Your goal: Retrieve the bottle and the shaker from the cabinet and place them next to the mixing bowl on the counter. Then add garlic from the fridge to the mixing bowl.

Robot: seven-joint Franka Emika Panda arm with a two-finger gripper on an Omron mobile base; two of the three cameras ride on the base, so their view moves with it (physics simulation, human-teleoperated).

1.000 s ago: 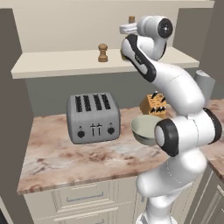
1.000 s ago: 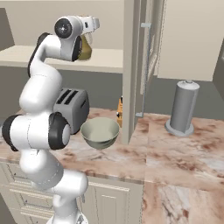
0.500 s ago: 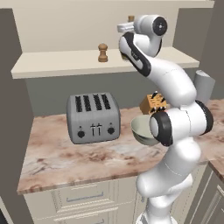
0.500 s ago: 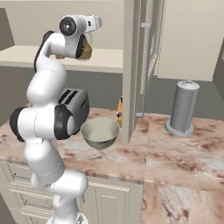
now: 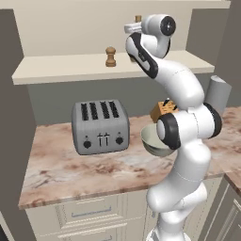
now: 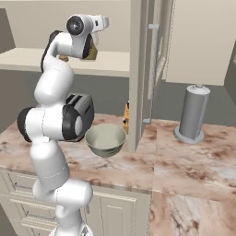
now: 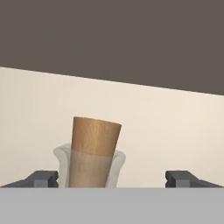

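- The glass bottle with brown stopper [image 7: 95,151] stands between the gripper [image 7: 111,178]'s 2 wide-apart fingertips [image 7: 43,178], nearer one, ungripped.
- The left base view shows the small brown wooden shaker [image 5: 110,57] beside it on the beige cabinet shelf [image 5: 66,68].

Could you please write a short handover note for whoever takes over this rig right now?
Gripper: open, raised at the cabinet shelf, one fingertip on each side of the bottle's brown stopper; nothing is gripped yet.
Bottle: on the shelf, right at the hand.
Shaker: on the same shelf, standing apart from the bottle.
Mixing bowl: on the counter, near the toaster.
Done: nothing has been moved to the counter.
Left: grasp the bottle and set it by the bowl, do the same with the shaker, then bring garlic from the fridge into the bowl.
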